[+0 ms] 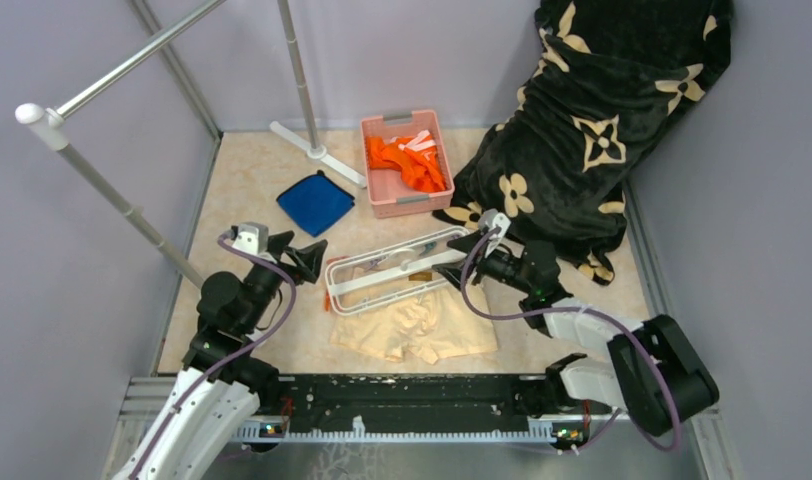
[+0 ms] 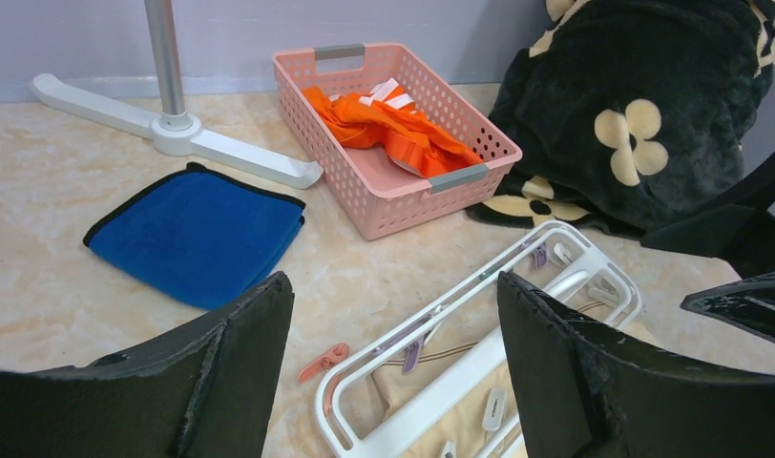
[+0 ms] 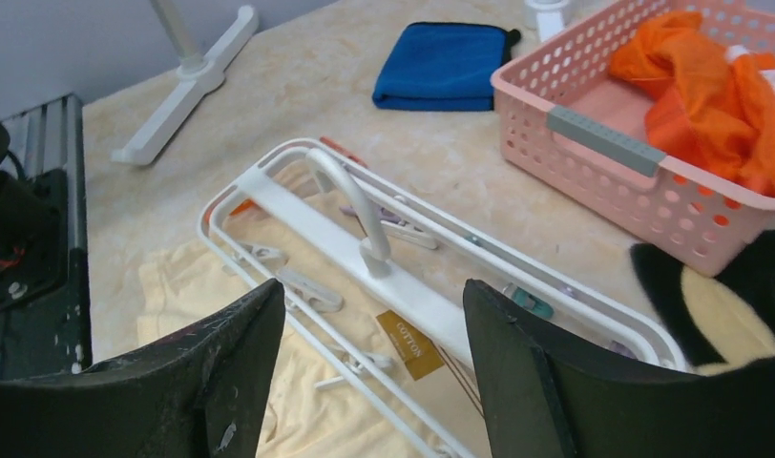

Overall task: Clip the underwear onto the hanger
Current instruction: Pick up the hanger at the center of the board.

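- Hovering over the white plastic rectangular drying hanger (image 3: 431,307), the right gripper (image 3: 374,286) has its black jaws spread with nothing between them. It sits above the hanger's right end, so a straight descent could knock the bars and skid the light frame across the smooth tabletop (image 1: 247,180).
- The left gripper (image 2: 393,286) hangs just off the hanger's left end, likewise wide apart and empty. A push from that side could shove the frame rather than grasp it.
- The pale peach soft-fabric boxer-brief underwear (image 1: 414,325) lies flat, with its waistband under the hanger's near bars and its legs spread on the hanger's near side. Lifting the frame alone would likely leave the cloth behind.
- The small white clips (image 3: 307,291) lie flat among the hanger's bars, against the fabric. Thick fingers may catch a bar or 2 clips at once, and thin fabric could slip out before a clip bites.
- A loose orange-pink peg (image 2: 324,363) by the hanger's left end could be mistaken for an attached clip.
- The black flowered blanket (image 1: 582,120) lies just beyond the hanger's right end, where the right arm could snag it.
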You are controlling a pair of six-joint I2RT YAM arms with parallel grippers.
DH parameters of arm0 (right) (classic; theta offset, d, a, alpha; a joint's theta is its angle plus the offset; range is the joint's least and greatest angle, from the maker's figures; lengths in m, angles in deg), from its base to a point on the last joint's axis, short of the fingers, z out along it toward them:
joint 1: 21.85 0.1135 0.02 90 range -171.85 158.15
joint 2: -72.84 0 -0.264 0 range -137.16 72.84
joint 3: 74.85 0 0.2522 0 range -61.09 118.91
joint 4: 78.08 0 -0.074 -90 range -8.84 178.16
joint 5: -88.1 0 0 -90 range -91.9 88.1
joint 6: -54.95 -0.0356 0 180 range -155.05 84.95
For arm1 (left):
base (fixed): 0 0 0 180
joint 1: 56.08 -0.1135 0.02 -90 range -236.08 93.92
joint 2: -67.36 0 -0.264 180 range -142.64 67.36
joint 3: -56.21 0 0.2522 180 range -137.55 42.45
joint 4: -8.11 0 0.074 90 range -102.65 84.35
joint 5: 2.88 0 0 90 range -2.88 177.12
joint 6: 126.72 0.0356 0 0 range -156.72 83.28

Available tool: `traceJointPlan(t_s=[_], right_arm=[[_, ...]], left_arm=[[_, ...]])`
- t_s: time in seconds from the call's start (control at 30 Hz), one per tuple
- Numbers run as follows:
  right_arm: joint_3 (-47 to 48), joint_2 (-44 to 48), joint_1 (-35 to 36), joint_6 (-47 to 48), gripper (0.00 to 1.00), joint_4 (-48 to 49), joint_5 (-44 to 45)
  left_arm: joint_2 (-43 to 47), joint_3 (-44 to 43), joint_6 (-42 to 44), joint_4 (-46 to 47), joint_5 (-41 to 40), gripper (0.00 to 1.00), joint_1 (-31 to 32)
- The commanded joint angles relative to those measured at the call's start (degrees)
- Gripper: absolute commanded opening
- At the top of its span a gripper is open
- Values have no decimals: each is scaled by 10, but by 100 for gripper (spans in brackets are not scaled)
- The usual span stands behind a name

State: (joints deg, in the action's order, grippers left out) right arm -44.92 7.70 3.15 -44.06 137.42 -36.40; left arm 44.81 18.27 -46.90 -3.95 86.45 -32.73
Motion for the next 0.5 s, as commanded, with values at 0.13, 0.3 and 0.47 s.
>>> traceJointPlan(t_s=[0.13,0.3,0.47], right_arm=[[77,-140,34,130,66,88,-136],[111,-203,40,160,64,96,-135],[149,-260,52,177,59,98,-148]], left_arm=[[8,4,15,5,24,81,-3],[10,3,12,3,28,81,-4],[10,3,12,2,29,80,-4]])
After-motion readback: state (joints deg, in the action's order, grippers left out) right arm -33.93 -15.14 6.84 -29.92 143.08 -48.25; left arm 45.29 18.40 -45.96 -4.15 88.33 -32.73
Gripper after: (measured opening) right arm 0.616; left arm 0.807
